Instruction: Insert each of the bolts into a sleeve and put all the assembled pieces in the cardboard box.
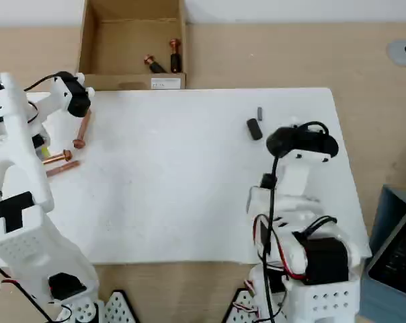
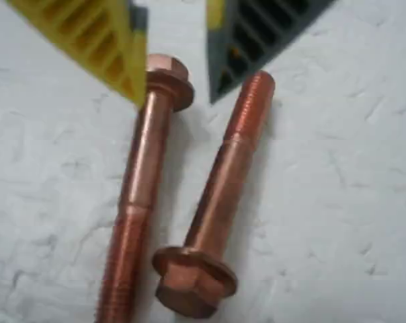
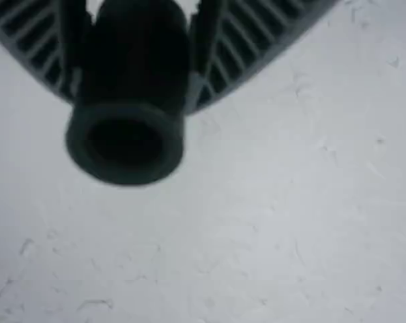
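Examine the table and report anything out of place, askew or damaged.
Nothing stands out. Two assembled pieces lie inside the cardboard box, three bolts lie loose at the white mat's edge, and the right end effector holds a sleeve.

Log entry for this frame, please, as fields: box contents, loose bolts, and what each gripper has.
cardboard box: two assembled pieces lying inside
bolts: three loose on the white mat by the left arm, one on its own, two side by side
left gripper: open, holding nothing, just over the two side-by-side bolts, which lie head to tail
right gripper: shut on a black sleeve, with the sleeve's open end facing the wrist camera
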Robot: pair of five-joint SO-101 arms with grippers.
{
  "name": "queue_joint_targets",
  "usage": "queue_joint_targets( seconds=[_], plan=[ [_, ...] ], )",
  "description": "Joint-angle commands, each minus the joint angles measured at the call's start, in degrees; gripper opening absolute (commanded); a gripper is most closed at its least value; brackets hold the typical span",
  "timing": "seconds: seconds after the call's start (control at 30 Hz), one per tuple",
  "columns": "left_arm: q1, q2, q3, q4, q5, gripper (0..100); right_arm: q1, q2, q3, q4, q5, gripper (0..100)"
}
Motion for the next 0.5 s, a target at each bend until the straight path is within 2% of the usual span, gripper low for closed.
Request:
queue_joint_targets(
  seconds=[0.0,0.2,0.37,0.47],
  plan=[
    [-0.18,1.19,-3.08,0.44,-4.48,8,0.75,-0.04,0.04,-1.41,0.53,0.9],
    [-0.44,4.44,-3.43,0.35,-6.51,13,0.75,0.04,0.04,-1.41,0.53,0.9],
    [0.09,4.97,-4.84,0.18,-6.51,13,0.75,0.04,0.04,-1.41,0.53,0.9],
    [0.18,5.05,-4.84,-2.73,-6.51,13,0.75,0.04,0.04,-1.41,0.53,0.9]
  ],
)
